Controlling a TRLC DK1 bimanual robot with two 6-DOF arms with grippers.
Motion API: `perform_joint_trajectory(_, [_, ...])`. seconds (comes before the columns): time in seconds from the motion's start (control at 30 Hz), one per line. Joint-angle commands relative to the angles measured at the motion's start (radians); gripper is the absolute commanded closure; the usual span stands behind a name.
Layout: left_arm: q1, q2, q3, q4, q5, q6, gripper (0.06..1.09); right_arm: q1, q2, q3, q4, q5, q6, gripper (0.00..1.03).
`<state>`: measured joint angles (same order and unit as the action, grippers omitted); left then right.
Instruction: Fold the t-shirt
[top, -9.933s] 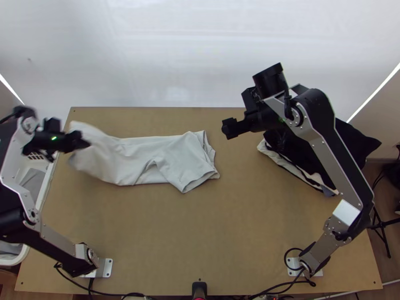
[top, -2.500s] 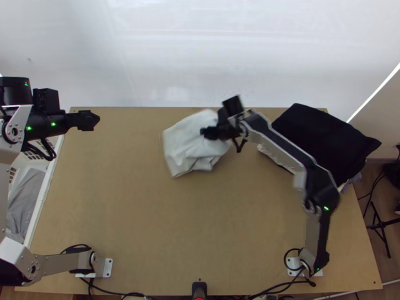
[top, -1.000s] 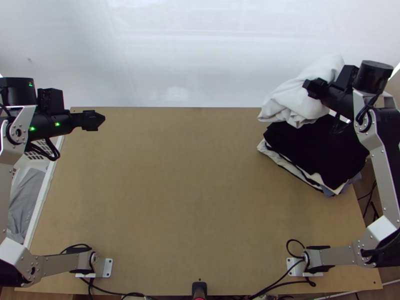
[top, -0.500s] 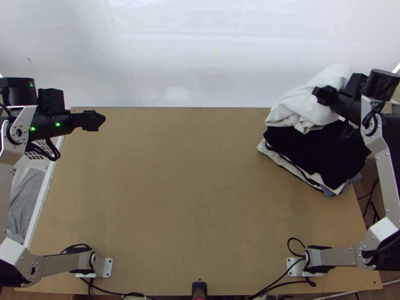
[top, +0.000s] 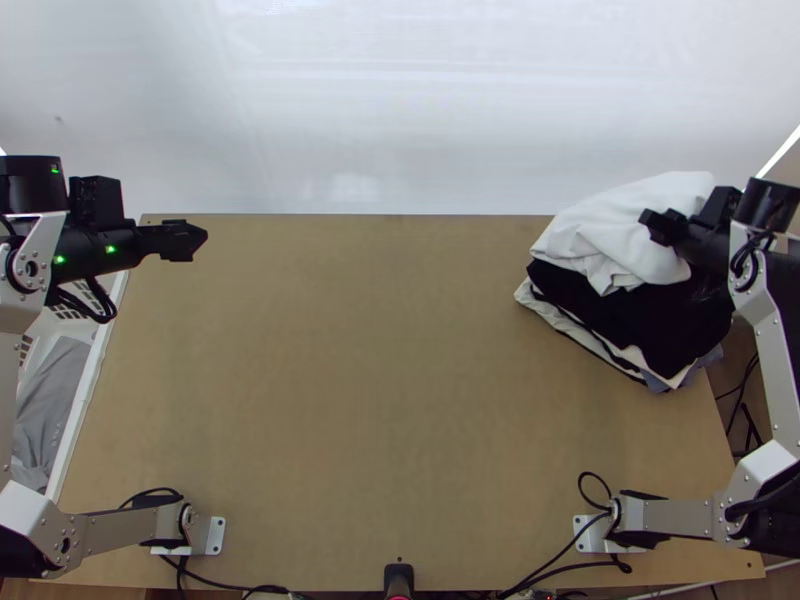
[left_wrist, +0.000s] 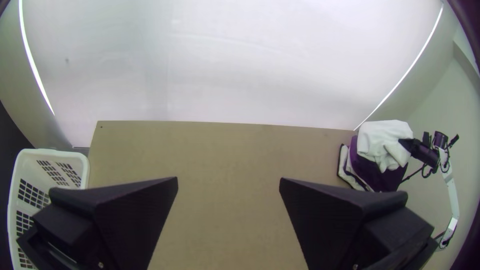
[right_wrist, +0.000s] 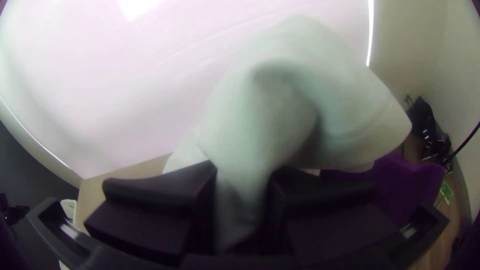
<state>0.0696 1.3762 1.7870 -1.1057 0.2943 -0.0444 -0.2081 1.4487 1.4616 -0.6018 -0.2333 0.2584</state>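
In the top view my left gripper (top: 190, 241) hangs over the table's far left corner, and in the left wrist view the same gripper (left_wrist: 229, 185) stands open with nothing between its fingers. At the far right, my right gripper (top: 655, 226) is at the light t-shirt (top: 625, 235), which lies bundled over the far part of a dark cloth stack (top: 640, 310). In the right wrist view my right gripper (right_wrist: 242, 192) is shut on a bunched part of the light t-shirt (right_wrist: 300, 75); its lower layers are hidden.
A white basket (left_wrist: 50, 152) with grey cloth (top: 52, 400) inside stands at the table's left edge. Bare wooden table (top: 370, 370) stretches between the arms. A white wall is behind it, and cables run along the near edge.
From mid-table, the right gripper has carried the light t-shirt to the far right, then lowered it over the dark stack. The left arm moved away from the shirt earlier and has since hardly moved.
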Motion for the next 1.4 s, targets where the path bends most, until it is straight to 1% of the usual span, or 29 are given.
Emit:
perform_joint_trajectory(0.0, [0.004, 0.003, 0.012, 0.0, 0.0, 0.006, 0.1, -0.071, -0.007, -0.106, 0.042, 0.0, -0.022, 1.0])
perform_joint_trajectory(0.2, [0.004, 0.007, 0.015, 0.0, 0.0, 0.006, 0.1, -0.139, -0.001, -0.159, 0.069, 0.0, -0.034, 1.0])
perform_joint_trajectory(0.23, [0.004, 0.007, 0.017, 0.0, 0.0, 0.008, 0.1, -0.151, -0.001, -0.162, 0.069, 0.0, -0.042, 0.97])
perform_joint_trajectory(0.27, [0.004, 0.007, 0.017, 0.0, 0.0, 0.009, 0.1, -0.163, -0.002, -0.164, 0.069, 0.002, -0.044, 0.85])
perform_joint_trajectory(0.33, [0.004, 0.009, 0.018, 0.0, 0.0, 0.011, 0.1, -0.183, -0.01, -0.172, 0.069, 0.009, -0.054, 0.45])
perform_joint_trajectory(0.37, [0.004, 0.011, 0.018, 0.0, 0.0, 0.011, 0.1, -0.191, -0.014, -0.173, 0.069, 0.034, -0.057, 0.27])
perform_joint_trajectory(0.4, [0.004, 0.012, 0.018, 0.0, 0.0, 0.012, 0.1, -0.192, -0.019, -0.178, 0.069, 0.06, -0.071, 0.15])
perform_joint_trajectory(0.43, [0.004, 0.012, 0.02, 0.0, 0.0, 0.012, 0.1, -0.194, -0.027, -0.179, 0.069, 0.088, -0.087, 0.06])
perform_joint_trajectory(0.47, [0.004, 0.014, 0.02, 0.0, 0.0, 0.011, 0.1, -0.198, -0.036, -0.181, 0.069, 0.111, -0.1, 0.04])
perform_joint_trajectory(0.6, [0.004, 0.015, 0.02, 0.0, 0.0, 0.012, 0.1, -0.218, -0.094, -0.184, 0.069, 0.157, -0.13, 0.04])
perform_joint_trajectory(0.87, [0.006, 0.015, 0.028, 0.0, 0.0, 0.014, 0.1, -0.235, -0.248, -0.196, 0.073, 0.298, -0.191, 0.04])
perform_joint_trajectory(1.1, [0.004, 0.027, 0.049, 0.0, 0.003, 0.014, 0.1, -0.217, -0.292, -0.216, 0.062, 0.301, -0.22, 0.04])
perform_joint_trajectory(1.23, [-0.001, 0.034, 0.063, 0.0, 0.005, 0.012, 0.1, -0.208, -0.297, -0.242, 0.048, 0.299, -0.217, 0.04])
perform_joint_trajectory(1.3, [-0.001, 0.034, 0.066, 0.0, 0.005, 0.012, 0.1, -0.205, -0.306, -0.259, 0.068, 0.299, -0.208, 0.04])
perform_joint_trajectory(1.37, [0.001, 0.034, 0.068, -0.002, 0.005, 0.012, 0.1, -0.2, -0.31, -0.288, 0.149, 0.299, -0.208, 0.04])
